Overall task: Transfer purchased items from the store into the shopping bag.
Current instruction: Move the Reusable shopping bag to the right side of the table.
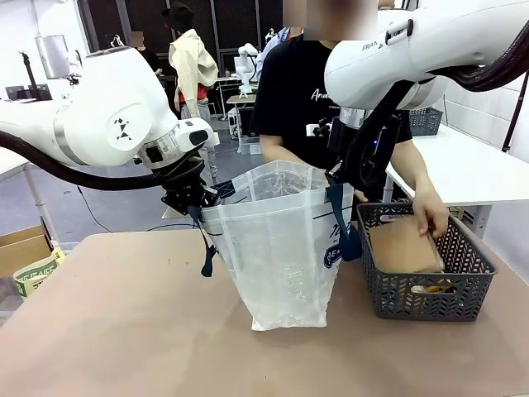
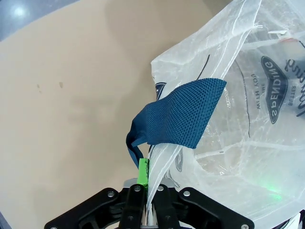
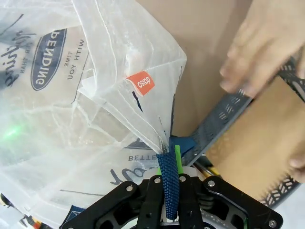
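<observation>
Currently the shopping bag point(image 1: 281, 256) is being held upright near the middle of the table point(image 1: 124, 347), its base resting on the tabletop. Its long axis is being kept vertical and its mouth is being presented upward, stretched open between the two arms.

The bag's left rim is being pinched by the left gripper point(image 1: 194, 198), whose jaws are closed narrowly on the thin plastic just beside a folded navy strap point(image 2: 183, 114). The opposite rim is being held by the right gripper point(image 1: 347, 178), whose jaws are clamped on the other navy handle where it meets the plastic.

Open room is being left on the bag's left side and in front of it, where bare tabletop is showing out to the near edge. On the bag's right side the room is being taken up by a dark grey lattice basket point(image 1: 463, 289) standing just beside it; whether the two are touching cannot be told. A brown flat package point(image 1: 405, 246) is being touched inside that basket by the person's hand point(image 1: 430, 213), close to the right gripper.
</observation>
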